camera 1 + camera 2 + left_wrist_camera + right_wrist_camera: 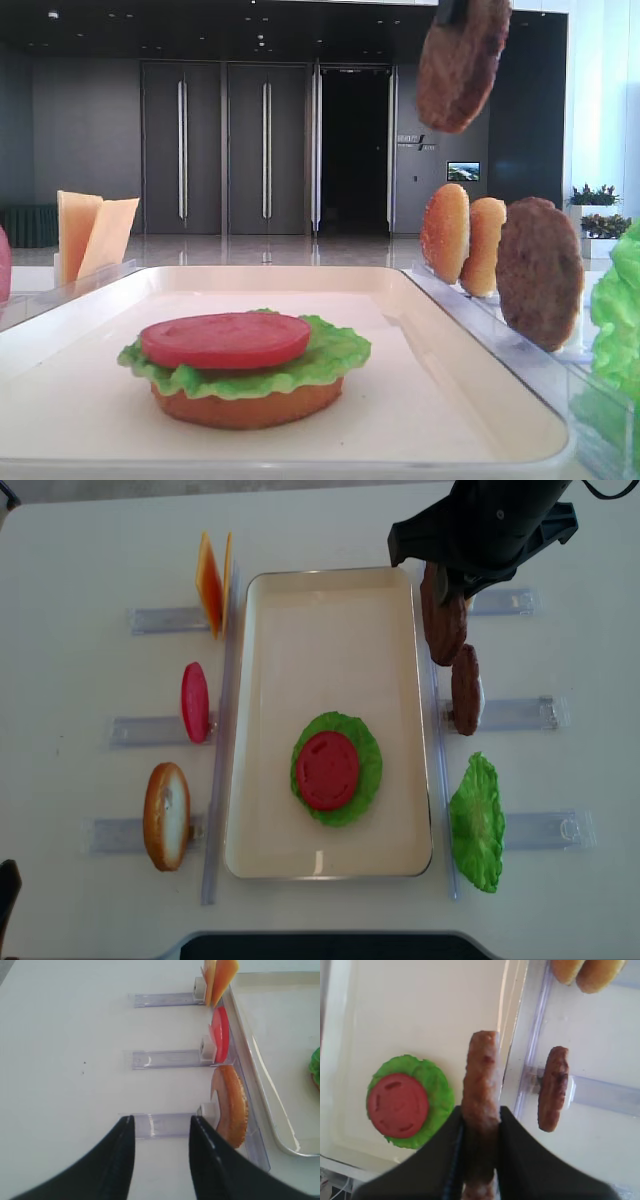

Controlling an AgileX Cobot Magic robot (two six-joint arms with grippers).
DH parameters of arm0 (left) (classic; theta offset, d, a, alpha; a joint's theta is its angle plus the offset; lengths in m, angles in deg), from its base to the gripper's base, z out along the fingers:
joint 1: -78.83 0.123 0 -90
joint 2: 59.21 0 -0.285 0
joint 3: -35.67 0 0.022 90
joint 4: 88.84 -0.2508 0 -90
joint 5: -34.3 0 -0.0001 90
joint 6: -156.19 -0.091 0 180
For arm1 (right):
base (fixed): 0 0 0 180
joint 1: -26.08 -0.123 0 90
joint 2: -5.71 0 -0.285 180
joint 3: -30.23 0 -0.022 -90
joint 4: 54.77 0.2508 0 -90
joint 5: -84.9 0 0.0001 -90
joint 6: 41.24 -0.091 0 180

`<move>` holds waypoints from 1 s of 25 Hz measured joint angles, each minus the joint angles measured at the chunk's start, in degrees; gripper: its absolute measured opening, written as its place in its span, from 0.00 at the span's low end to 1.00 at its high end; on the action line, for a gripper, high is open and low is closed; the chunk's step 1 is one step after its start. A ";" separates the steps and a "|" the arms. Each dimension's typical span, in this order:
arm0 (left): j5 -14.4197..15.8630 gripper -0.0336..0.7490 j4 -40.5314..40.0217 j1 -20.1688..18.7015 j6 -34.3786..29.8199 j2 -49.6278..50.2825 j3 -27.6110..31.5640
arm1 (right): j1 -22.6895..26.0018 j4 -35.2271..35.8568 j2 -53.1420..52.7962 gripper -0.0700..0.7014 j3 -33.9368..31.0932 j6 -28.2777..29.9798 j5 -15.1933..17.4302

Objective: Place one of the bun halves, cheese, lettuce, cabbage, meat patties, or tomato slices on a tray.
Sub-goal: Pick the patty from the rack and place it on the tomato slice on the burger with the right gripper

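Observation:
My right gripper (481, 1115) is shut on a dark brown meat patty (480, 1075), held on edge in the air over the right rim of the cream tray (330, 572). The same patty (443, 620) hangs below the arm in the overhead view. On the tray lies a bun half (250, 408) with lettuce (365, 750) and a tomato slice (327, 770) on top. A second patty (465, 688) stands in a clear rack right of the tray. My left gripper (161, 1127) is open and empty over the table, left of a standing bun half (231, 1105). Cabbage is in view.
Left of the tray, clear racks hold cheese slices (212, 580), a tomato slice (195, 702) and a bun half (166, 815). To the right, a green leaf (478, 820) stands in a rack and two bun halves (446, 232) stand beyond the second patty.

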 joint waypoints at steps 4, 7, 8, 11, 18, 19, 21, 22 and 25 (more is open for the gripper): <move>0.00 0.40 0.00 0.00 0.00 0.00 0.00 | -1.98 1.21 -4.05 0.28 -1.74 -1.03 -0.01; 0.00 0.40 0.00 0.00 0.00 0.00 0.00 | -5.14 1.48 -8.09 0.28 -5.30 -2.99 0.04; 0.00 0.40 0.00 0.00 0.00 0.00 0.00 | -6.40 1.48 -9.60 0.28 -6.32 -3.84 0.04; 0.00 0.40 0.00 0.00 0.00 0.00 0.00 | -9.99 1.48 -14.03 0.28 -9.27 -5.91 0.04; 0.00 0.40 0.00 0.00 0.00 0.00 0.00 | -16.65 1.48 -22.27 0.28 -16.36 -10.49 0.11; 0.00 0.40 0.00 0.00 0.00 0.00 0.00 | -17.14 1.48 -22.98 0.28 -17.33 -11.03 0.11; 0.00 0.40 0.00 0.00 0.00 0.00 0.00 | -17.60 1.48 -23.86 0.28 -18.81 -11.65 0.21; 0.00 0.40 0.00 0.00 0.00 0.00 0.00 | -17.71 1.48 -24.19 0.28 -19.51 -11.80 0.21; 0.00 0.40 0.00 0.00 0.00 0.00 0.00 | -17.71 1.52 -24.31 0.28 -20.85 -11.84 0.21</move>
